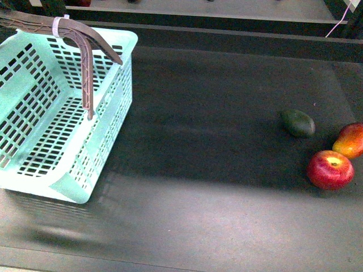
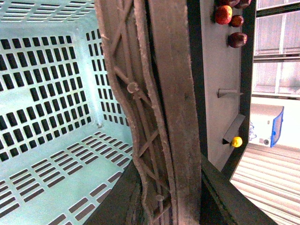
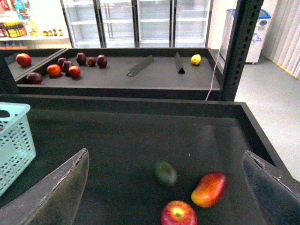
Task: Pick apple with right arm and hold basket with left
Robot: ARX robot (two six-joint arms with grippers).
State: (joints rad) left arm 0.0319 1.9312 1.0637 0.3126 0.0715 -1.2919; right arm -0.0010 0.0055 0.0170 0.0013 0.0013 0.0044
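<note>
Seeing right gripper (image 3: 165, 154) wide open and empty facing apple (image 1: 330, 169), sat on the mat (image 1: 215, 113) just beside orange-red fruit (image 1: 350, 140); left gripper holds tilted basket (image 1: 34, 113); risking an off-centre close that clips the neighbour and rolls the apple away.

Dim w/ soft shadow under basket (image 1: 108, 127)

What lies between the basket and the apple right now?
Nothing: the front view shows bare dark surface between basket and apple. The green fruit sits beyond that line.
</note>
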